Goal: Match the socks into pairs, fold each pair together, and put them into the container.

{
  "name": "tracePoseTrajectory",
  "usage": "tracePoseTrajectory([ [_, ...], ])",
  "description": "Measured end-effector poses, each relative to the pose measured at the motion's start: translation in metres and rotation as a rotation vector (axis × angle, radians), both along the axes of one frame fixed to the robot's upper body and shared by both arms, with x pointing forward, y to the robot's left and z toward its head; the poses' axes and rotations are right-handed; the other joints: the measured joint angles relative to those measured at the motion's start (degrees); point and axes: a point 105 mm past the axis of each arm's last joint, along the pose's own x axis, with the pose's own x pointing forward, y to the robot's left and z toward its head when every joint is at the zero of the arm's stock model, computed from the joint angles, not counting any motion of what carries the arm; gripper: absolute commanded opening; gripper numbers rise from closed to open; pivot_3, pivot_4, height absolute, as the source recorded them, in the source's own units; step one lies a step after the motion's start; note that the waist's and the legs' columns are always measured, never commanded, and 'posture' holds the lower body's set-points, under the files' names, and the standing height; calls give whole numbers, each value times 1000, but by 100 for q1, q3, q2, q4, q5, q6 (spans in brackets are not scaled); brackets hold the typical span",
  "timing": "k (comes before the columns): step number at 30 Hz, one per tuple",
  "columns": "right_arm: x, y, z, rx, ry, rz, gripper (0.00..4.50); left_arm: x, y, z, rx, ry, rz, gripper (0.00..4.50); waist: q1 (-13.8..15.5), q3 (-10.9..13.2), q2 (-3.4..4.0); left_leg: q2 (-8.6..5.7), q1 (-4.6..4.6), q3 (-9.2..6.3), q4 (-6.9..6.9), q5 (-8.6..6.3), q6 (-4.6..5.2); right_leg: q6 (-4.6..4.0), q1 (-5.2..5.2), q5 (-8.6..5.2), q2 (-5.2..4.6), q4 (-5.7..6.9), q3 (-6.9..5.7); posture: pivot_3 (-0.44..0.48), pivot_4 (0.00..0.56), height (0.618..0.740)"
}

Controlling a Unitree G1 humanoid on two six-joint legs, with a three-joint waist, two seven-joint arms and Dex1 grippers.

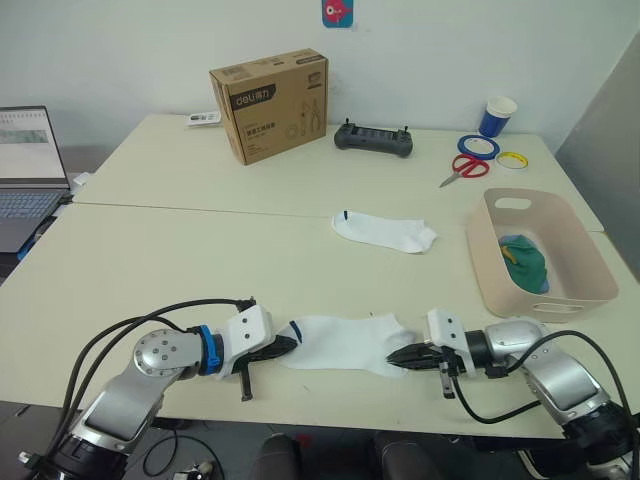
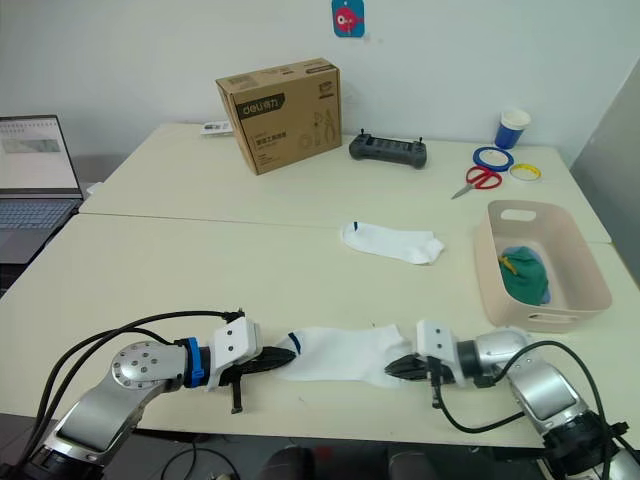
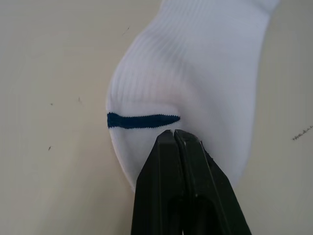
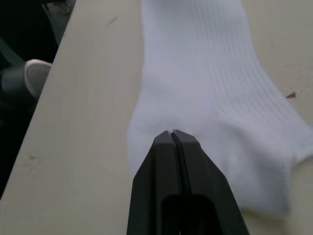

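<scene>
both claws, left claw (image 1: 287, 345) and right claw (image 1: 398, 357), pinch closed on one white sock (image 1: 345, 343); box (image 1: 270, 104) reads "deli".

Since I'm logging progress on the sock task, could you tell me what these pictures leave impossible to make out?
- How many socks lie in the container: head views show green and light blue fabric, partly hidden by its wall.
- Whether the near white sock is actually pinched: in the wrist views the left gripper and right gripper cover their contact.
- Print on the cardboard box: too small.
- The laptop: cut off by the edge.
</scene>
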Motion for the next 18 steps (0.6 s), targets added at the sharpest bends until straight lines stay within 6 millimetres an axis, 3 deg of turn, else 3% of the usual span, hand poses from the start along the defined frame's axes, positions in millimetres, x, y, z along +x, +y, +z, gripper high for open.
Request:
tracePoseTrajectory([
  [4, -1, -23, -1, -54, -7, -37, 28, 1, 17, 2, 2, 18, 58, 0, -8, 1, 0, 4, 50, 4, -6, -1, 0, -32, 40, -19, 0, 0, 2, 0, 150, 740],
  [7, 0, -28, 3, -22, 11, -77, 28, 4, 22, 8, -75, 63, 114, 0, -12, 2, -1, 4, 51, 5, -7, -1, 0, -32, 41, -19, 0, 4, 4, 0, 150, 740],
  [10, 4, -13, 22, 93, 14, -94, 28, 5, 12, 20, -178, 79, 106, 0, -15, 3, 0, 4, 50, 7, -6, -1, 0, -6, 42, -4, 0, 4, 5, 0, 150, 740],
  [14, 16, 23, 45, 242, -43, -102, 28, 14, -4, 35, -260, 49, 73, 0, -20, 3, -1, 2, 49, -1, -7, -1, 0, 1, 43, 0, 4, 3, 2, 0, 150, 740],
  [18, 26, 33, 30, 214, -68, -147, 28, 18, -3, 25, -222, 60, 92, 0, -21, 3, -2, 0, 46, 3, -9, -1, 0, 0, 40, -4, 3, -2, 3, 0, 150, 740],
])
